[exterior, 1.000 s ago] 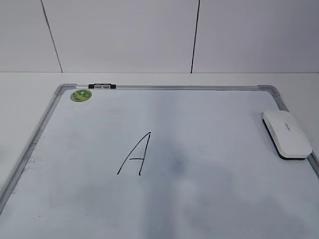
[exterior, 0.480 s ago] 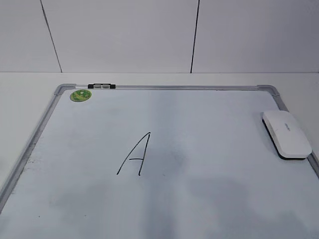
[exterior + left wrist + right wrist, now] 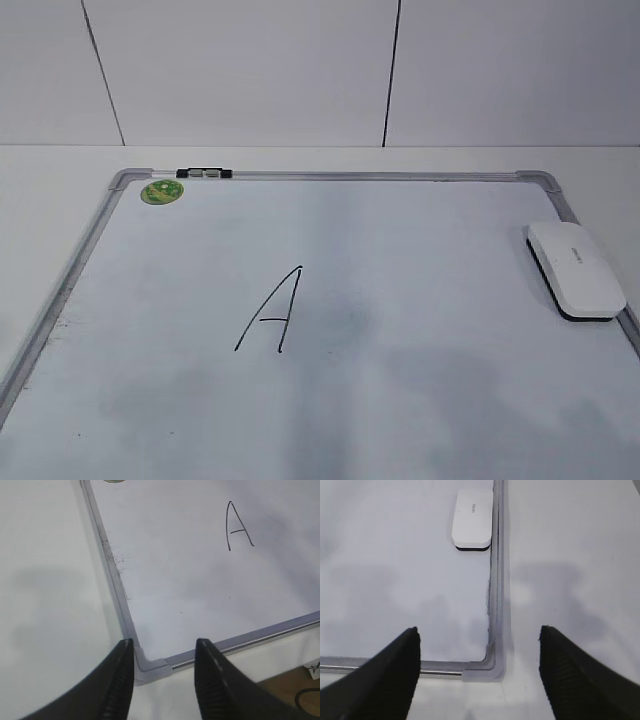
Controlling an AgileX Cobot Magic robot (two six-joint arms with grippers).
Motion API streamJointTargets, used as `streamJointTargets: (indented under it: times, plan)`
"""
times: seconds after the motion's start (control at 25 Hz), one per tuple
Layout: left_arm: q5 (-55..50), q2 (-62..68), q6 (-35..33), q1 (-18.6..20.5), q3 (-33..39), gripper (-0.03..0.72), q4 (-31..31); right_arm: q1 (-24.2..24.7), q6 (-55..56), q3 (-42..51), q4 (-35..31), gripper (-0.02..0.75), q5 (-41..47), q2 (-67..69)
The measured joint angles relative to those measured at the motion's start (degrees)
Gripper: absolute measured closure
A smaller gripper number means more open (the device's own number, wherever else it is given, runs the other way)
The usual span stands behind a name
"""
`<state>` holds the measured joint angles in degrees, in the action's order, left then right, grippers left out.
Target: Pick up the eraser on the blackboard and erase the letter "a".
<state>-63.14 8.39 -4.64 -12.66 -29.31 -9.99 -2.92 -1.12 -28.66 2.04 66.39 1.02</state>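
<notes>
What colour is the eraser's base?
Black, under a white body; the eraser shows it best in the exterior view.

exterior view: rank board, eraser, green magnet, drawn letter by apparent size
1. blackboard, by far the largest, cut off by the frame.
2. eraser and letter: similar extent, too close to rank; the eraser is solid, the letter thin strokes.
3. green magnet, smallest, though farthest from the camera.

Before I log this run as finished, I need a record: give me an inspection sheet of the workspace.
Surface: blackboard, smudged, flat on a white table.
Job's things: eraser lying at the board's right edge, ungripped; only a capital A written, no small "a" seen.
Clutter: green magnet, black clip on top frame.
Grippers: left gripper open, empty; right gripper open, empty.
Cables: black cable, floor.
Surroundings: white panelled wall.
</notes>
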Motion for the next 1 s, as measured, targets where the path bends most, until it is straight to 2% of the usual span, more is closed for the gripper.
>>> streamJointTargets:
  times: [0.36, 1.0]
  plan:
    - [0.0, 0.0, 0.0, 0.0, 0.0, 0.386, 4.5, 0.0, 0.0, 0.0, 0.1, 0.145, -0.3, 0.0]
    - [0.0, 0.0, 0.0, 0.0, 0.0, 0.394, 2.9, 0.0, 0.0, 0.0, 0.2, 0.146, -0.5, 0.0]
